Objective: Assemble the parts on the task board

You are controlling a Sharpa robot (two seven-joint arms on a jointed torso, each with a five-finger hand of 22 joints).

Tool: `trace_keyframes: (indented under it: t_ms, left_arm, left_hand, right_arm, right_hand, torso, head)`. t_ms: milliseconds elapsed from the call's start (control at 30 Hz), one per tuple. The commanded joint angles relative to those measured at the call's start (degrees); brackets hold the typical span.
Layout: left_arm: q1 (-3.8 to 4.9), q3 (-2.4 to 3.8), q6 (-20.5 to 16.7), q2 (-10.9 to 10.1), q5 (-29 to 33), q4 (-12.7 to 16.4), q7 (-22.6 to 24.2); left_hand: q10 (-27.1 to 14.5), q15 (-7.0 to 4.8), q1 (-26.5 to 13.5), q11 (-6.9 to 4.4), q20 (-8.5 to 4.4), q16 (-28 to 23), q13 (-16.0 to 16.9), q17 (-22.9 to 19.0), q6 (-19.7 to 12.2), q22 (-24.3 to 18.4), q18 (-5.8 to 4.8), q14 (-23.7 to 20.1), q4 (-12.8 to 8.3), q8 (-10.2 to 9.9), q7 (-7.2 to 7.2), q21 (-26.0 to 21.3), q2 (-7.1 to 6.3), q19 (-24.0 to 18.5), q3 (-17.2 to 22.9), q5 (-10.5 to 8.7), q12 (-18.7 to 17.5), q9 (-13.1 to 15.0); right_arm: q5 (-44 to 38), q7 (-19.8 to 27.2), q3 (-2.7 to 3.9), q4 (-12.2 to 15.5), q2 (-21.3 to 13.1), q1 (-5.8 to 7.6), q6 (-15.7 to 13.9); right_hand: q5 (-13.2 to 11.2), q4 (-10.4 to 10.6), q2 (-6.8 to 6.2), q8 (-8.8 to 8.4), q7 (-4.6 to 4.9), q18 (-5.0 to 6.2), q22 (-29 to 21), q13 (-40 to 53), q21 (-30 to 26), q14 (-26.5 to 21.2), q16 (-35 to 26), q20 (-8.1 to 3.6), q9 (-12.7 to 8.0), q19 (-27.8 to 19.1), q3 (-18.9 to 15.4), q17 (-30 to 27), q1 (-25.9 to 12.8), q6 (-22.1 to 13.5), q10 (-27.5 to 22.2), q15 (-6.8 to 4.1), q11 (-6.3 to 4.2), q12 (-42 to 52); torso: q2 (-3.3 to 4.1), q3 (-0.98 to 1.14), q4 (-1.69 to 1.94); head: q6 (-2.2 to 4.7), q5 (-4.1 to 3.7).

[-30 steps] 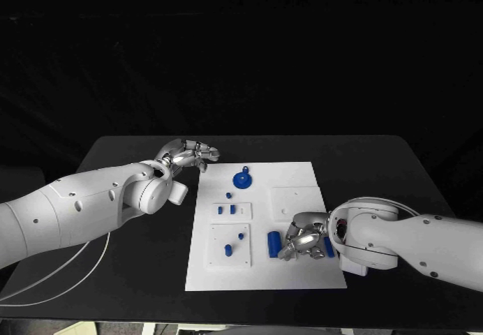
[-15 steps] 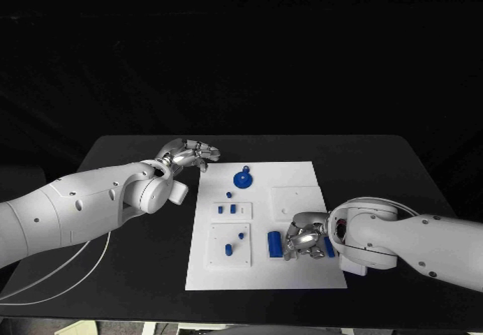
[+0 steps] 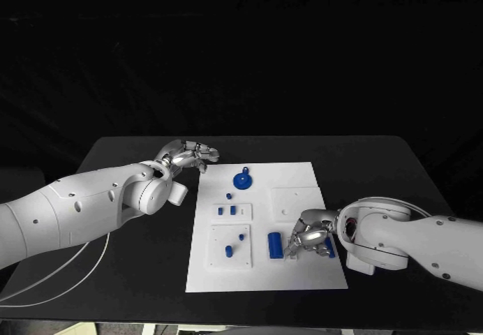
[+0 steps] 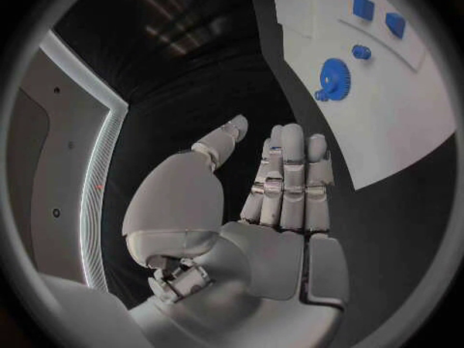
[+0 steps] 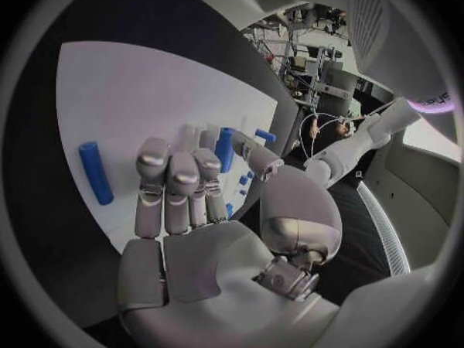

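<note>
The white task board [image 3: 302, 174] lies mid-table. Its far end carries a blue gear [image 3: 243, 179], also in the left wrist view [image 4: 333, 77]. Small blue parts [image 3: 232, 209] stand in the raised white blocks at its left. One blue cylinder [image 3: 275, 244] lies loose near the front edge. My right hand [image 3: 310, 239] hovers above the board just right of it, fingers stretched out. A second blue cylinder [image 5: 224, 148] lies on the board under that hand, not held. My left hand [image 3: 186, 153] hovers off the board's far left corner, fingers straight, holding nothing.
A raised white block [image 3: 297, 199] sits on the board just beyond my right hand. Black table [image 3: 131, 265] surrounds the board. A white cable [image 3: 61, 279] hangs off the table's left side under my left arm.
My right hand has moved slightly to the right above the board, away from the loose cylinder. The left hand has stayed where it was.
</note>
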Motion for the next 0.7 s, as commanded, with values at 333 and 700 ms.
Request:
trace_keyframes:
  t_ms: [333, 700]
  left_arm:
    - [0.02, 0.02, 0.9, 0.3, 0.2, -0.1, 0.1]
    - [0.02, -0.01, 0.7, 0.3, 0.2, -0.2, 0.3]
  left_hand:
    - [-0.1, 0.39, -0.4, 0.13, -0.67, -0.2, -0.1, 0.1, -0.2, 0.2, 1.15, 0.0, 0.3, 0.2, 0.21, -0.3, 0.04, 0.4, -0.1, -0.13, -0.2, -0.1]
    - [-0.1, 0.40, -0.5, 0.14, -0.64, -0.3, -0.1, 0.1, -0.2, 0.2, 1.14, 0.0, 0.5, 0.2, 0.22, -0.4, 0.01, 0.4, -0.1, -0.20, -0.1, -0.1]
  right_arm:
    - [5.5, 3.5, 5.34, -1.6, -5.4, 2.12, -6.0]
    - [1.1, -1.0, 5.15, -1.7, -11.0, 4.20, -0.8]
  right_hand:
    - [0.1, -0.1, -1.42, -1.96, 1.54, 2.39, 0.0, -0.1, -0.9, 0.0, -0.9, -0.56, 0.0, -0.4, -4.2, -0.1, 2.3, -5.0, -1.2, 1.28, 1.65, -0.3]
    - [-4.3, 0.2, -1.48, -0.58, 1.07, 2.39, -0.1, -0.1, -1.2, 0.2, -1.0, -0.41, 1.3, -0.2, -3.7, 0.2, 6.3, -3.4, -1.2, 0.93, 1.24, 0.1]
  torso:
    - [-0.03, 0.02, -0.05]
    - [-0.05, 0.05, -0.18]
  head:
    - [1.25, -0.95]
    - [1.17, -2.14]
